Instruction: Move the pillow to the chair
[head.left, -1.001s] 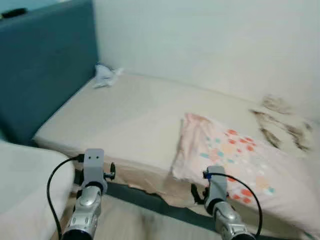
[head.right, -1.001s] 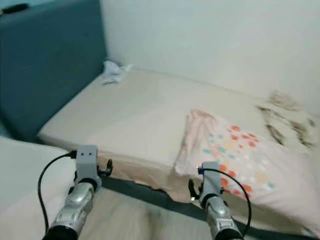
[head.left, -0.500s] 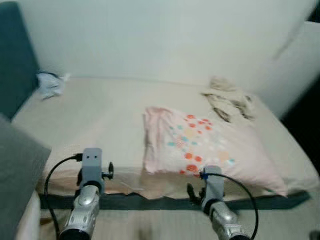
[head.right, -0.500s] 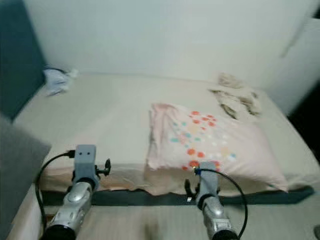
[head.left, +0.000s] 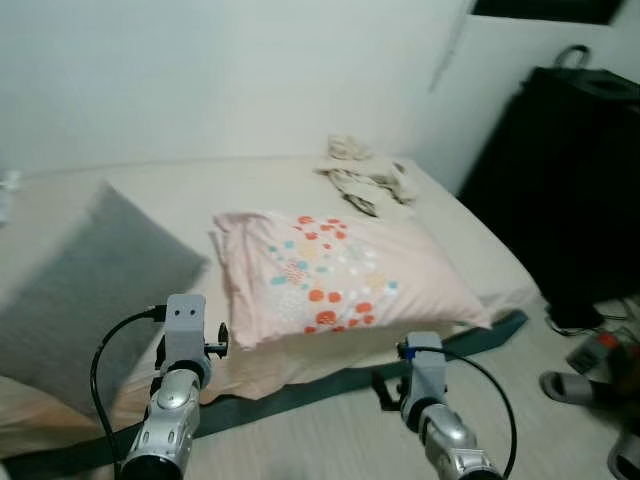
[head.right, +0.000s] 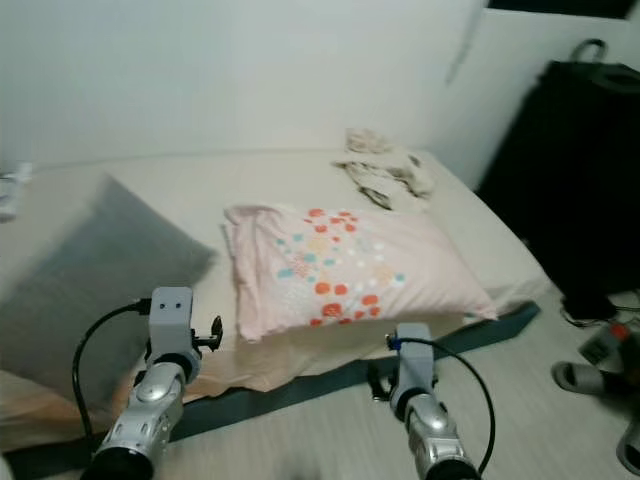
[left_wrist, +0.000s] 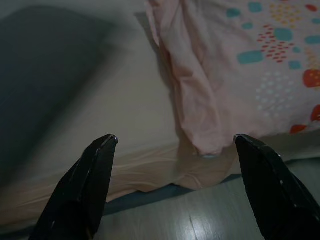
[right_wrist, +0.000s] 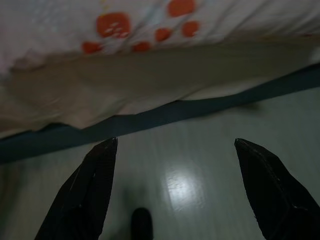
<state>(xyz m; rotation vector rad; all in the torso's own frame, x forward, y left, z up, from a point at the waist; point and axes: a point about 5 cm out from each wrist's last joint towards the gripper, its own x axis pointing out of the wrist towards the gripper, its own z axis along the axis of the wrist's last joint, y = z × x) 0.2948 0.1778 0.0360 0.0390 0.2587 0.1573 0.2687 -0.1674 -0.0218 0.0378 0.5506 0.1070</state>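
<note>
Two grippers held low at the bed's near edge, both spread wide and holding nothing: left gripper (left_wrist: 172, 145) aimed at the near left corner of the pillow (head.left: 335, 275), right gripper (right_wrist: 175, 150) aimed at the floor (right_wrist: 200, 165) just below the mattress edge. Swung to the right over the last second: teal headboard gone from sight, small white cloth still partly in sight at the left edge, pillow shifted from 3 o'clock toward centre, at 12 o'clock of both arms. Camera turn, not a move of the pillow; still lying flat on the bed (head.left: 150, 190), untouched. Squared up for a two-sided grasp, most likely, with pick-up not yet begun and no chair in sight.

Beige sheet, dark band along the base. Grey cushion (head.left: 90, 280) at 9 o'clock, just beside the pillow. Crumpled cloth (head.left: 365, 180) at 12 o'clock near the wall. Black furniture (head.left: 570, 190) at 2 o'clock; slippers (head.left: 570, 385) on pale floor at 4 o'clock.
</note>
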